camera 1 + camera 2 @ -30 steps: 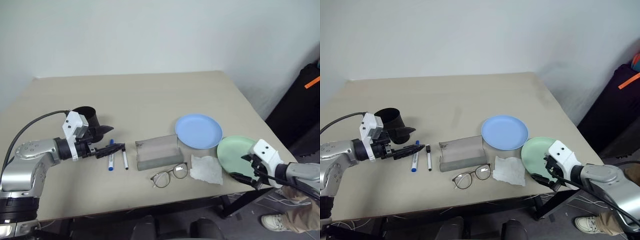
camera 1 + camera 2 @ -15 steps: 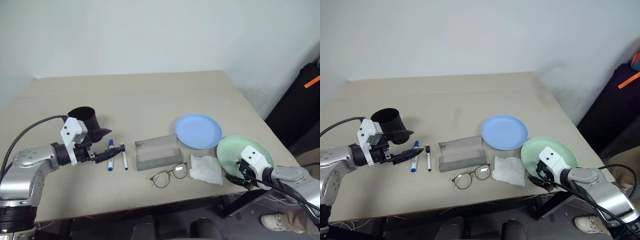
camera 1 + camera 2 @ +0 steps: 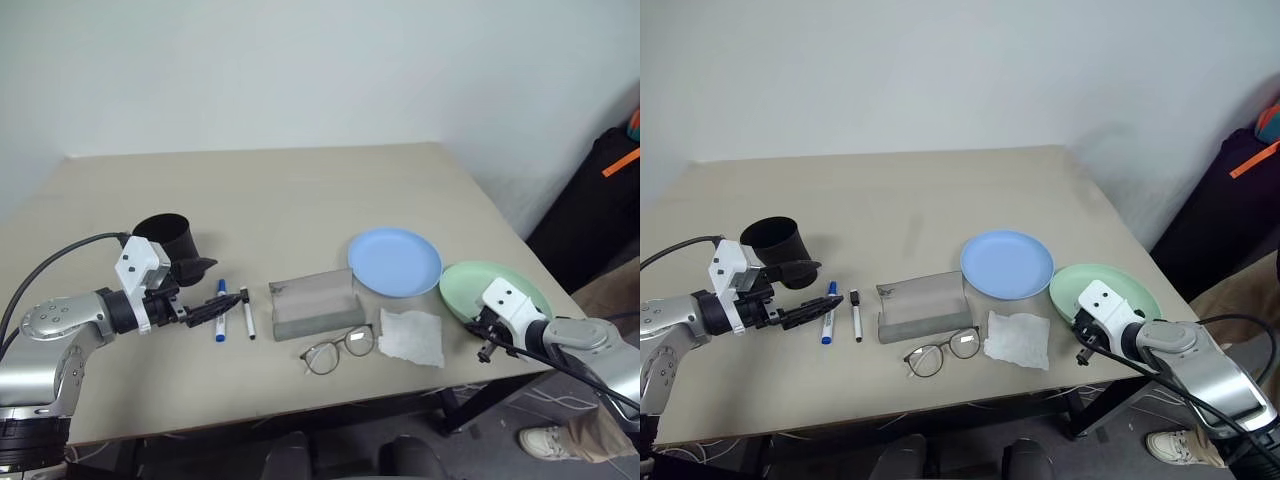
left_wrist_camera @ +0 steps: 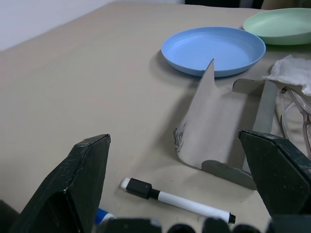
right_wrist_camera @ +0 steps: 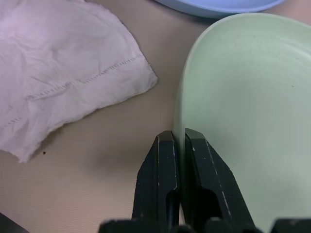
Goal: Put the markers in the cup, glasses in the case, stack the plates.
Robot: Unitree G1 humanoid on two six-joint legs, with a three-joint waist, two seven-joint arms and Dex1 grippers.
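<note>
The mint green plate [image 3: 495, 285] lies at the table's right edge, and my right gripper [image 5: 180, 138] is shut on its near rim. The light blue plate [image 3: 395, 261] sits just left of it. My left gripper [image 3: 222, 284] stands open low over the table, near the markers: the blue-capped one [image 3: 221, 310] and the black-capped one [image 4: 177, 200]. The black cup [image 3: 170, 237] stands right behind that gripper. The grey case [image 3: 315, 304] sits open mid-table. In front of it lie the glasses [image 3: 338, 350].
A crumpled white tissue [image 3: 412, 337] lies between the glasses and the green plate. A black bag [image 3: 600, 200] with an orange strap stands off the table's right side. A person's leg and shoe [image 3: 560, 440] show below the right corner.
My right gripper has moved in to the green plate's near rim and shut on it; the plate has shifted slightly. The left gripper has stayed open by the markers.
</note>
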